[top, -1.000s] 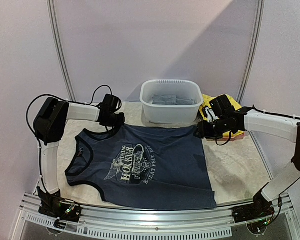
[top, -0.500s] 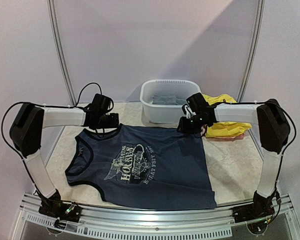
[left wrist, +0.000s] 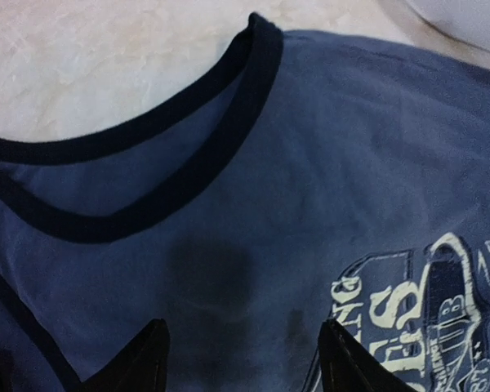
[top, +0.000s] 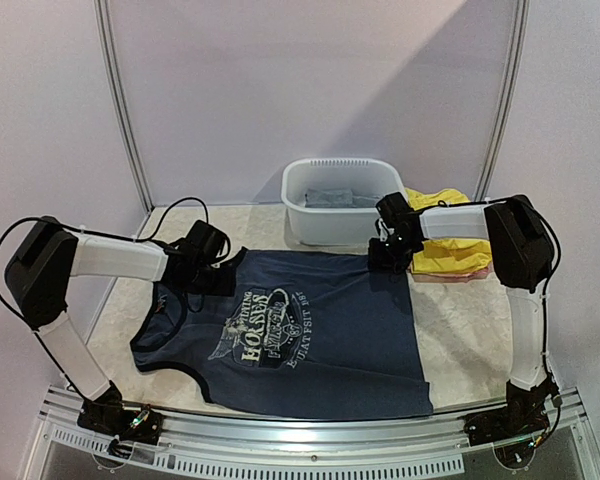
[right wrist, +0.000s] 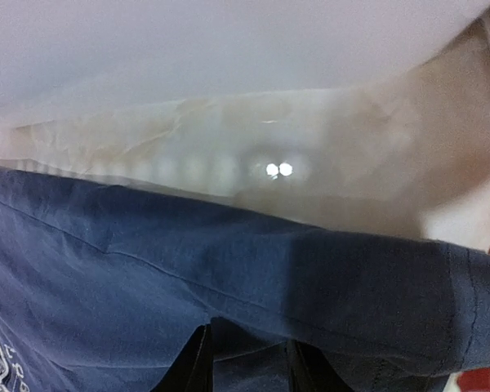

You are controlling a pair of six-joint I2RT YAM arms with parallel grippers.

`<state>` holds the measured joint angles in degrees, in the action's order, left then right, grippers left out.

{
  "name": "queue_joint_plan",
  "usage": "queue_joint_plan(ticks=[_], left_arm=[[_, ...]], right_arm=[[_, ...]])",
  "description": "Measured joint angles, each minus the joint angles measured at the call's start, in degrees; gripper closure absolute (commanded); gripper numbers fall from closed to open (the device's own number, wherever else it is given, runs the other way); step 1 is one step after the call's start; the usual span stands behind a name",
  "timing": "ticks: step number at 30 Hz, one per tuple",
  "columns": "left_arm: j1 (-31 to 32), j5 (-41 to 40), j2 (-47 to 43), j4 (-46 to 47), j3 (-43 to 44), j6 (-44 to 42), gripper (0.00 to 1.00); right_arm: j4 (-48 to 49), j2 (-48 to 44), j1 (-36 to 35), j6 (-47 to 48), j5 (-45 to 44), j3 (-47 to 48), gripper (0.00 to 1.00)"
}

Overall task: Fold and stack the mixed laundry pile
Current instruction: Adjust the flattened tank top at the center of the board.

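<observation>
Hovering spread apart, the left fingers (left wrist: 143, 359) are hanging over the navy tank top (top: 310, 340) by its neckline. The right fingers (right wrist: 194, 363) are sitting close together at its far hem corner; gripping or not, I cannot tell. The top is lying flat on the table (top: 460, 320), with yellow clothes (top: 445, 255) just beside.
</observation>
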<state>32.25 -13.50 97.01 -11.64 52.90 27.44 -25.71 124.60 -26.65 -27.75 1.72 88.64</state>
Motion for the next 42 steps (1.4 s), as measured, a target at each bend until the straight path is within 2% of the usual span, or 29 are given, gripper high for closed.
queue_joint_plan(ticks=[7, 15, 20, 26, 33, 37, 42], left_arm=[[0.9, 0.0, -0.8, 0.1, -4.8, 1.2, 0.37], [3.3, -1.2, -5.6, -0.3, -6.0, 1.6, 0.37], [7.2, -3.9, -11.0, -4.4, -6.0, 1.8, 0.36], [12.5, -7.0, -18.6, -13.0, -6.0, 3.3, 0.36], [18.7, -8.4, -26.4, -24.4, -6.0, 6.3, 0.36], [19.6, -7.5, -30.0, -27.0, -6.7, 7.1, 0.37], [20.5, -6.3, -31.5, -27.3, -10.0, 7.8, 0.38]], right_arm=[[-0.8, 0.5, 0.3, 0.0, -1.3, 0.9, 0.67], [-4.1, 0.5, 0.3, -0.5, -2.1, 2.8, 0.56], [-5.3, -0.4, 0.3, -0.5, -2.3, 2.9, 0.5], [-6.9, -7.0, -1.7, -0.3, -3.2, 2.2, 0.44], [-5.9, -19.1, -6.1, -0.8, -5.5, -3.9, 0.35], [-5.0, -22.9, -7.4, -1.7, -6.1, -7.4, 0.33], [-3.4, -23.4, -7.3, -3.2, -6.7, -12.3, 0.36]])
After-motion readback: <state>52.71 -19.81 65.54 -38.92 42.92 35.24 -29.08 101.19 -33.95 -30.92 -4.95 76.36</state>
